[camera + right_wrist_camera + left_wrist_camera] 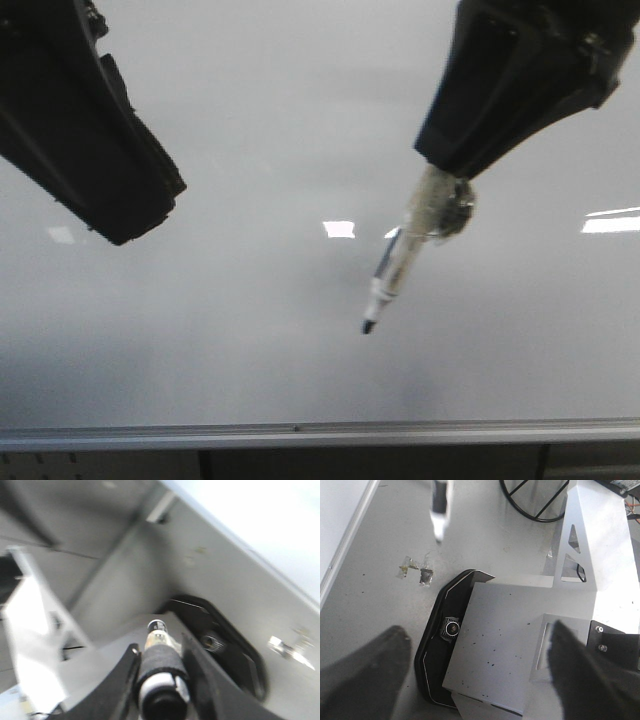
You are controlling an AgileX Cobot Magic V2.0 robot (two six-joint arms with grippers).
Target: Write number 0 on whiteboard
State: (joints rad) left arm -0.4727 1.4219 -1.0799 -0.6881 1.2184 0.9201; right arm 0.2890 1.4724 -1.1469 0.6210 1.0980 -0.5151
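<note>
Looking through the front view first: the marker (395, 272) is being gripped by the right gripper (437, 205), tilted, its dark tip hanging over the middle of the whiteboard (250, 150). No number 0 is being shown on the board, only bright light reflections, so the stroke is probably yet to be started. For a clean loop the tip is best being pressed lightly and evenly. Loads of bare board is being left on every side; the silver rail (300, 433) along the lower edge is the thing to stay clear of. The left gripper (125, 215) is being parked well apart.

Left wrist view: the left jaws are being held spread, nothing between the fingers (367, 677). The marker tip is just being caught in this view too.

Right wrist view, blurry: the right jaws are being clamped on the marker barrel.
</note>
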